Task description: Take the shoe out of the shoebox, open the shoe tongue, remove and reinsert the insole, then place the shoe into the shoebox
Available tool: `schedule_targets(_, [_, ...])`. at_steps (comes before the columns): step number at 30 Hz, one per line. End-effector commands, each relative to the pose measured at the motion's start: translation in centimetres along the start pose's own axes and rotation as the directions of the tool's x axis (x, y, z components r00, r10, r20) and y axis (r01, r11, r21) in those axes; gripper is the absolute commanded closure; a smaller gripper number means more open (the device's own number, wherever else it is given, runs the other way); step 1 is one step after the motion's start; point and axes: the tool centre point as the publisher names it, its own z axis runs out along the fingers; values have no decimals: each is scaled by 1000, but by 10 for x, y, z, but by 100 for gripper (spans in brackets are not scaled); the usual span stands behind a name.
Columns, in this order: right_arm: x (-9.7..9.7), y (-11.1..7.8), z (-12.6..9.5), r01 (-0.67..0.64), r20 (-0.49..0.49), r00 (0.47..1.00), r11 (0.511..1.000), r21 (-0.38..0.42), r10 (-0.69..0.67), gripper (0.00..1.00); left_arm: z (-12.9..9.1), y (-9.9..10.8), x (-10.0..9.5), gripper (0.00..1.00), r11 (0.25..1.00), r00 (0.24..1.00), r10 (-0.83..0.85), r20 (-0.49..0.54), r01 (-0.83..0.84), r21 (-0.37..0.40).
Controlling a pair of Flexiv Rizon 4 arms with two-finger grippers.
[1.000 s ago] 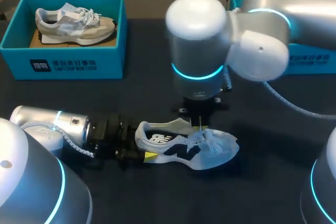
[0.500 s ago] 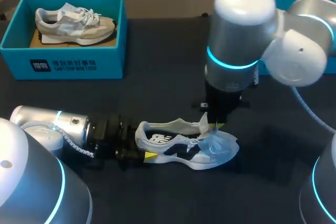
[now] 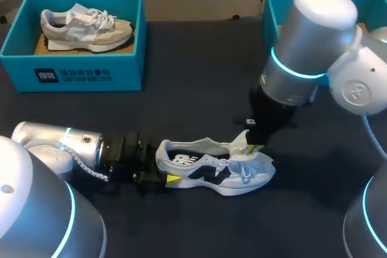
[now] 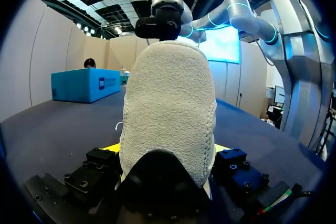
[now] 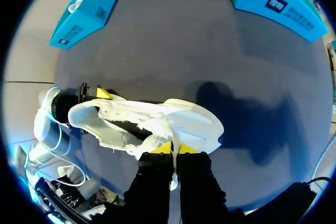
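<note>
Head view has the shoe (image 3: 214,170) standing upright on the dark desk (image 3: 181,101), toward the near edge and out of both boxes, heel toward my left arm (image 3: 66,143) and toe toward the right. The left tool (image 3: 158,176) lies low along the desk and is clamped on the heel; one yellow tip shows at the near side of the heel. In the left wrist view the grey heel (image 4: 168,124) fills the space between the fingers, with slivers of yellow on either side. Both fingers seem to press on it, though the contact itself is partly hidden.

My right arm (image 3: 314,46) comes down from the far right, and the right tool (image 3: 251,146) sits at the shoe's lace area. In the right wrist view that tool (image 5: 175,153) has its fingers nearly together, pinching the tongue (image 5: 157,140) between the yellow tips, with the tongue drawn up away from the shoe's opening. The white shoe (image 5: 184,121) stretches out just ahead of the fingers.

At the far left of the desk stands a blue shoebox (image 3: 72,74) with a second shoe (image 3: 84,25) resting inside it. Another blue shoebox (image 3: 275,4) stands at the far right, partly hidden behind the right arm.
</note>
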Motion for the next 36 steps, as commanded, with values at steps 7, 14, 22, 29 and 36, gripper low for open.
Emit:
schedule_targets(7, [-23,-12,9,-13,-245,969,1000,17,17,100,0,-1,1,100,1000,1000,-1,3,1,-2])
schedule_targets(14, [-32,-13,14,-32,-260,965,999,42,42,80,0,-1,1,100,1000,1000,-1,3,1,-2])
schedule_targets(22, [-38,-18,7,-58,-249,966,997,53,70,69,0,-1,1,100,1000,1000,-1,3,1,-2])
schedule_targets(29, [-32,-22,-20,-62,-180,981,997,45,69,53,0,-1,1,100,1000,1000,-1,3,1,-2])
schedule_targets(36, [-18,-17,-49,-52,-88,995,998,38,55,51,0,-1,1,100,1000,1000,-1,3,1,-2])
